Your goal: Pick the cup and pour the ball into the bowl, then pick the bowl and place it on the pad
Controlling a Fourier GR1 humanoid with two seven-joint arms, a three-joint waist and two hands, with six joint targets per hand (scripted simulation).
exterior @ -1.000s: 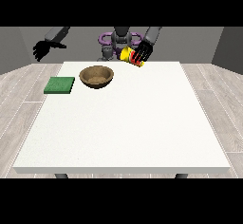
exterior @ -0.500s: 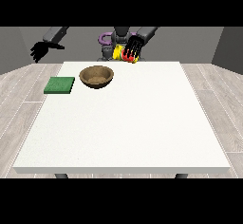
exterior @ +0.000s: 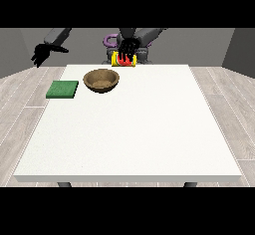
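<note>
Hand at view's right (exterior: 128, 47): fingers curled round yellow-red cup (exterior: 124, 59), raised. Bowl (exterior: 101, 80) below-left. Other hand (exterior: 41, 55): fingers relaxed, apart, holding nothing.

You have a table (exterior: 129, 129) with a smooth, matt white top that looks like painted board or plastic. On it the bowl (exterior: 101, 80) looks like wood, brown, with a faintly speckled, dull inside. The pad (exterior: 63, 89) is flat green and matt, like foam or rubber; you cannot tell which. The cup (exterior: 124, 59) looks like plastic, yellow and red, with a slight sheen. The hand (exterior: 128, 47) over the cup is black and matt, like plastic or rubber, and so is the other hand (exterior: 41, 54) at the view's left. The floor (exterior: 25, 87) shows pale wood-look planks with visible grain, matt.
</note>
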